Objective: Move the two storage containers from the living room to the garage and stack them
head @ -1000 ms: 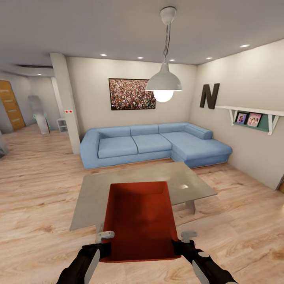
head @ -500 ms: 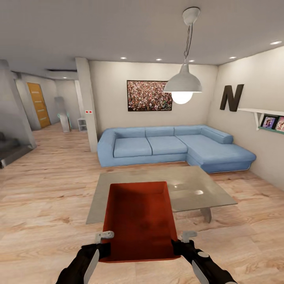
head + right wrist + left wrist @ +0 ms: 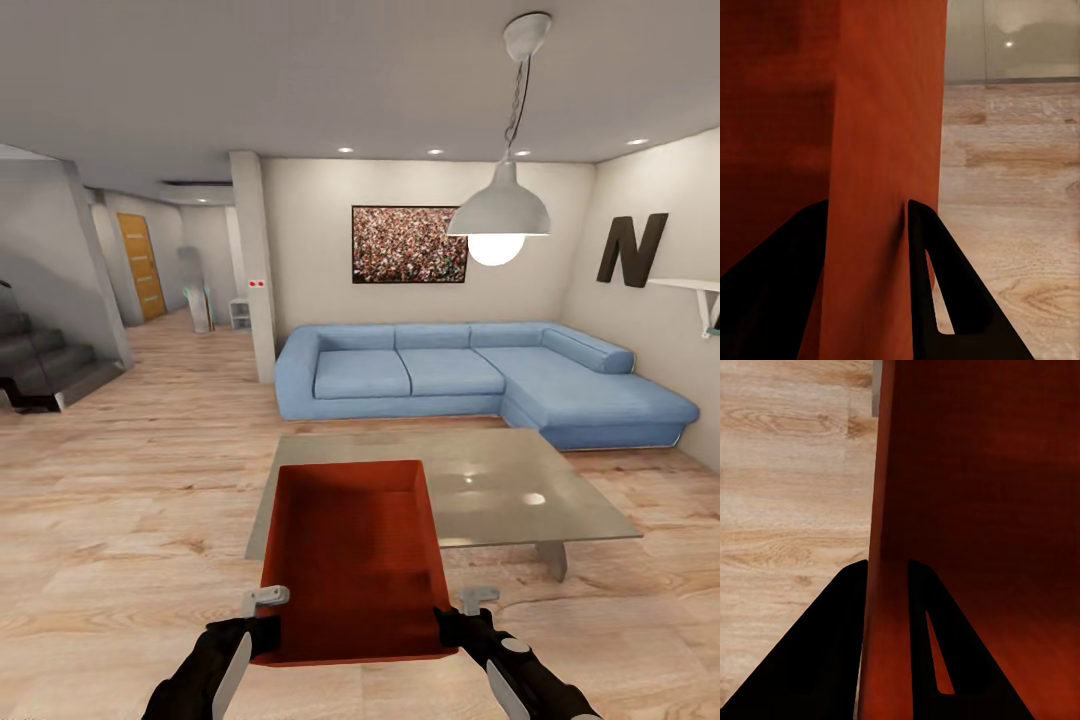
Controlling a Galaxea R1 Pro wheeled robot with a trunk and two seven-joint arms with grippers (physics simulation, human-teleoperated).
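Carrying storage container [image 3: 352, 560] | left end effector [image 3: 262, 612], right end effector [image 3: 462, 610] each pinching a side wall | rigid, light, smooth plastic: may slip

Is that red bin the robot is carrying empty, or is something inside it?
Empty. The head view looks straight down into the storage container and shows only its bare red bottom and walls, held level between the left gripper and right gripper.

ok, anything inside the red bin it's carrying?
The storage container looks empty: bare orange-red floor and walls. Its near wall hides a strip of the floor; left gripper and right gripper clamp the side walls.
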